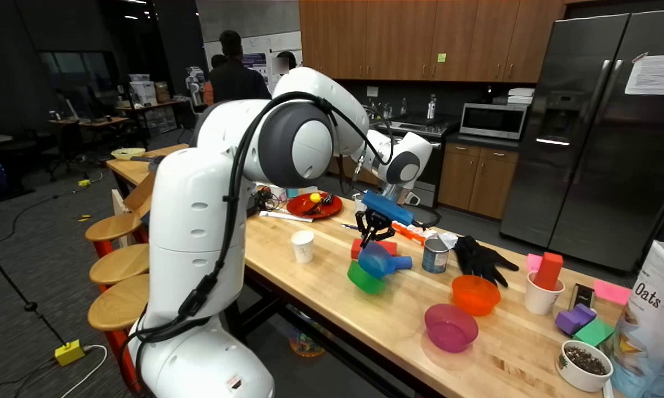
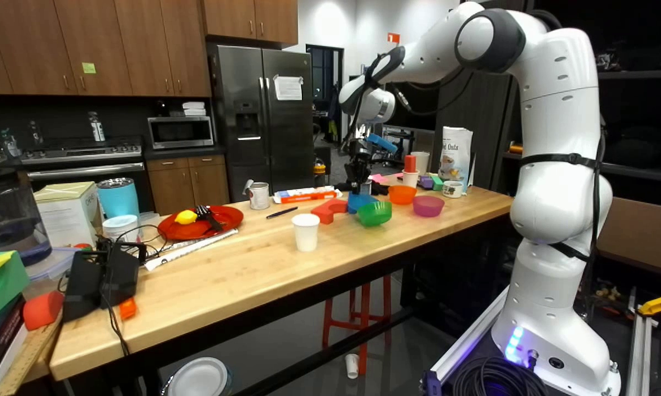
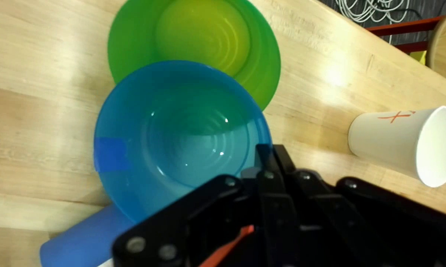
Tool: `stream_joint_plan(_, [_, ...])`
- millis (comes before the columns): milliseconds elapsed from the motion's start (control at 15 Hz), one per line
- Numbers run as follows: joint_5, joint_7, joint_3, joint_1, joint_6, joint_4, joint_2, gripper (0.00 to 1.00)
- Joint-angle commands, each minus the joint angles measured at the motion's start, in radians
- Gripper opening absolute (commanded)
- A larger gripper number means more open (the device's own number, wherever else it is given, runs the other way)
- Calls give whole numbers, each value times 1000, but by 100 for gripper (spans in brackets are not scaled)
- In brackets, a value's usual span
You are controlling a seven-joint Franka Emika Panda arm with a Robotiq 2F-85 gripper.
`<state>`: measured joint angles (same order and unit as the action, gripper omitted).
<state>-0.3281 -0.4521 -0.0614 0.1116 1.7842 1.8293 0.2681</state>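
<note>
Blue bowl (image 3: 186, 144): because its wall looks thin, it should handle light, smooth and springy, best held at the rim.
Gripper (image 3: 271, 152): pinched on that rim.
Green bowl (image 3: 204, 37): overlapped by the blue one in the wrist view; contact hard to tell.
</note>
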Motion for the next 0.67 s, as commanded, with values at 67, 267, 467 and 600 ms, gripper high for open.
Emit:
stream_joint_plan(67, [-12, -19, 26, 25, -71, -77, 67, 1])
stream_joint_plan(267, [3, 9, 22, 29, -103, -85, 69, 1])
stream_joint_plan(467, [19, 24, 18, 35, -140, -105, 73, 1])
stream_joint_plan(600, [32, 30, 17, 38, -160, -120, 75, 1])
